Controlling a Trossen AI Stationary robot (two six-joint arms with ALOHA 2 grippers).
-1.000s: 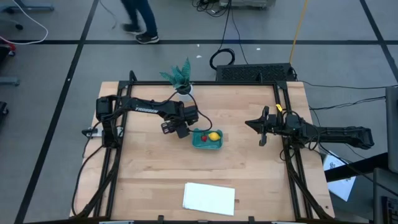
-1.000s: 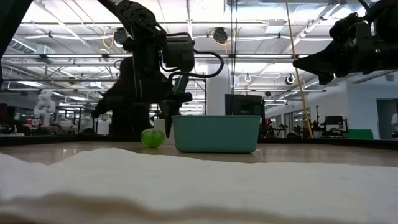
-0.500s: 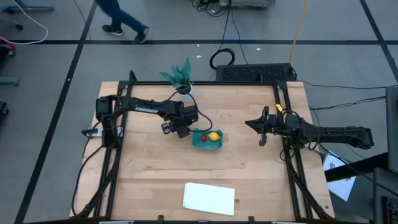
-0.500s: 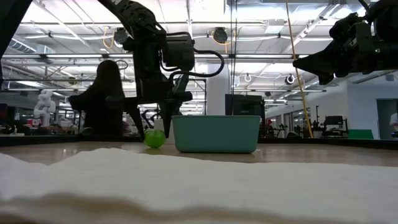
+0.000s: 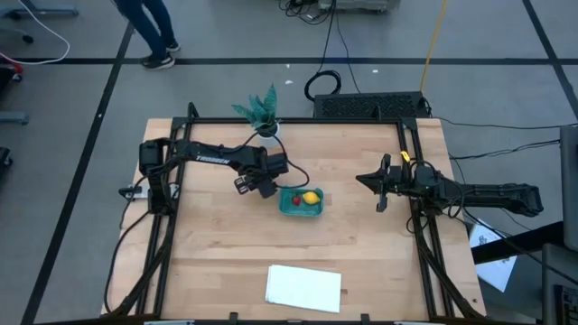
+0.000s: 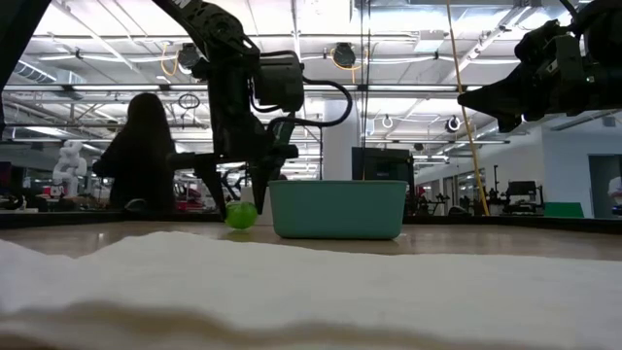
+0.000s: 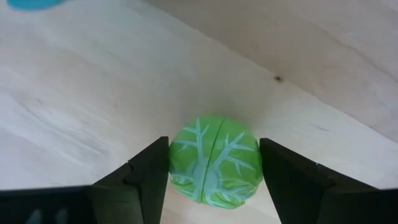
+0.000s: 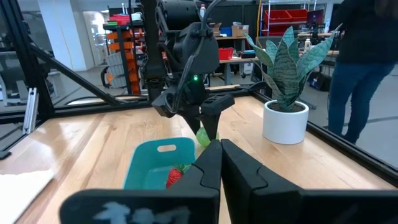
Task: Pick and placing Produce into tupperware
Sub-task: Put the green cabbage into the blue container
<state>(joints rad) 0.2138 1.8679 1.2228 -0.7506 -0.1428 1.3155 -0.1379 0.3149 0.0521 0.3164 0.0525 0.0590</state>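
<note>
The round green piece (image 7: 214,158) is clamped between the left gripper's (image 7: 214,177) 2 fingers, on the table (image 5: 361,244) just beside the teal tupperware (image 5: 301,208), which holds the red (image 5: 294,200) and yellow (image 5: 311,198) pieces. The right gripper (image 5: 364,181) is held closed near the table's right edge.

Green produce (image 7: 214,160) beside teal tupperware (image 6: 337,209)

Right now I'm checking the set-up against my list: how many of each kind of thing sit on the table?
Toy produce: 3 (green ball between the left gripper's fingers, strawberry and lemon in the container)
Teal container: 1
Potted plant: 1
White sheet: 1
Total: 6
</note>
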